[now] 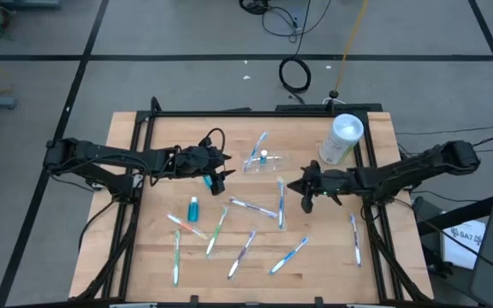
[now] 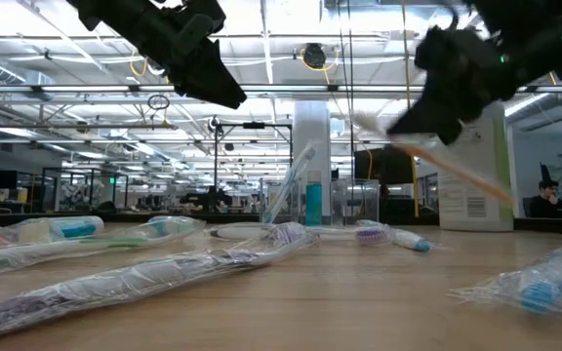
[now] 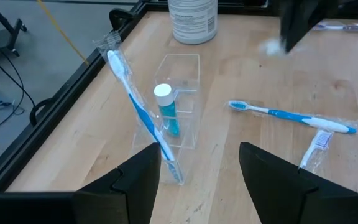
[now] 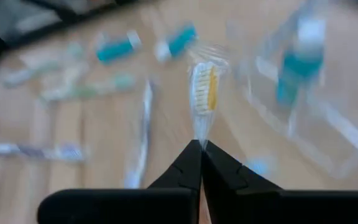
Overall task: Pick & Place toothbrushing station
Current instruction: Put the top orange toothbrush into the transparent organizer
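A small clear cup [image 1: 262,158] stands on the table and holds a blue toothbrush [image 3: 135,106] and a teal tube [image 3: 166,109]. Several wrapped toothbrushes [image 1: 255,207] and two teal tubes [image 1: 193,208] lie loose on the wood. My left gripper [image 3: 197,174] is open and empty, above the table just left of the cup; it also shows in the high view [image 1: 222,175]. My right gripper [image 1: 294,186] hovers right of the cup, shut on a wrapped orange-and-white toothbrush [image 4: 202,93]. My right gripper pinches the wrapped toothbrush just behind its head [image 4: 199,134] between its two fingertips. The fingers come from the table's right and lie roughly along the brush. The brush is lifted clear. Its head [image 2: 364,122] points left and its handle [image 2: 481,183] slants down under the gripper.
A taller white cylindrical container [image 1: 342,139] stands at the far right of the table, behind my right arm. Loose brushes lie at the near left [image 1: 176,257], near middle [image 1: 289,255] and near right [image 1: 355,238]. A black frame rail [image 1: 255,112] runs along the far edge.
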Tool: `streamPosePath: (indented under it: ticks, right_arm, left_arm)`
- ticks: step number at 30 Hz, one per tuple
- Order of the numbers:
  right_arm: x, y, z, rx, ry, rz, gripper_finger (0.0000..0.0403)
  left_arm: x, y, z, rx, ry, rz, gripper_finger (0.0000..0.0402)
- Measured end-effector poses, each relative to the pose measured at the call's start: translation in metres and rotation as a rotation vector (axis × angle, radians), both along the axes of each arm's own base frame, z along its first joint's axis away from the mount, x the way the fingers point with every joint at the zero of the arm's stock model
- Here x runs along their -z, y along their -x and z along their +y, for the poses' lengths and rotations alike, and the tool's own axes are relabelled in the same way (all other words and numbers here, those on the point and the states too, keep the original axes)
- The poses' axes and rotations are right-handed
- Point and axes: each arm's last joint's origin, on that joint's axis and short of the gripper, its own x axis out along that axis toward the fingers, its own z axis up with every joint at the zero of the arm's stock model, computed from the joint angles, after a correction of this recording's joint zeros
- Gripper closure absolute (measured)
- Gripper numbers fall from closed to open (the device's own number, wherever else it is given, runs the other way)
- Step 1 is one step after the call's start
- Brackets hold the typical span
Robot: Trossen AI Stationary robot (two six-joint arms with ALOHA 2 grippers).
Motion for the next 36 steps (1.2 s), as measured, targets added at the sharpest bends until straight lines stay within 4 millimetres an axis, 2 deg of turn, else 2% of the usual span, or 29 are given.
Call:
streamPosePath:
  ticks: [7, 13, 18, 21, 27, 32, 36]
  right_arm:
    - [-0.033, -0.015, 0.009, -0.070, 0.272, -0.368, 0.0402]
    - [-0.040, -0.027, -0.003, 0.146, 0.470, -0.506, 0.0402]
    - [-0.032, -0.038, -0.022, 0.253, 0.589, -0.553, 0.0402]
    - [-0.023, -0.042, -0.040, 0.322, 0.619, -0.524, 0.0402]
    - [0.000, -0.046, -0.077, 0.451, 0.507, -0.463, 0.0402]
    - [0.013, -0.047, -0.090, 0.493, 0.388, -0.466, 0.0403]
    - [0.022, -0.049, -0.092, 0.480, 0.382, -0.433, 0.0403]
  left_arm:
    - [-0.001, 0.000, 0.000, 0.003, -0.006, -0.006, 0.0176]
    - [-0.002, -0.001, 0.000, 0.003, -0.007, -0.028, 0.0176]
    - [-0.002, -0.001, 0.000, 0.004, -0.009, -0.027, 0.0176]
    - [-0.002, -0.001, 0.000, 0.008, -0.015, -0.024, 0.0176]
    - [-0.002, -0.001, 0.000, 0.008, -0.015, -0.023, 0.0176]
    - [-0.002, -0.001, 0.000, 0.008, -0.015, -0.021, 0.0176]
    - [-0.002, -0.001, 0.000, 0.015, -0.026, -0.016, 0.0176]
